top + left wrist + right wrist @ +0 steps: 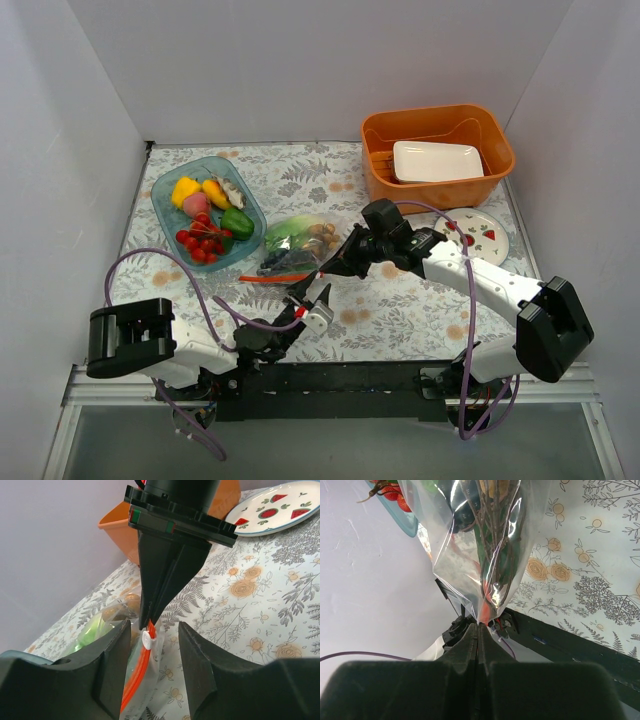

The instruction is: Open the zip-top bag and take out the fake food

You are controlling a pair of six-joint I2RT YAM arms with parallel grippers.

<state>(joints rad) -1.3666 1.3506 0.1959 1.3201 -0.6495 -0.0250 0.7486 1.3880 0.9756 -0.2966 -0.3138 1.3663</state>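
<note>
The opening step is in hand. The zip-top bag (297, 247) lies mid-frame on the table (420, 300), with the fake food (318, 237) inside. The right tool (480, 626) is clenched on the bag's zip-edge corner. The left tool (155, 628), released, straddles the white slider (147, 639). The next move likely calls for pinching the slider and drawing it along the strip.

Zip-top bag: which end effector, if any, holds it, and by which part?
The right end effector, shut, pinches the zip-top bag at its red-orange zip strip. The left end effector is open astride the white slider, gripping nothing.
</note>
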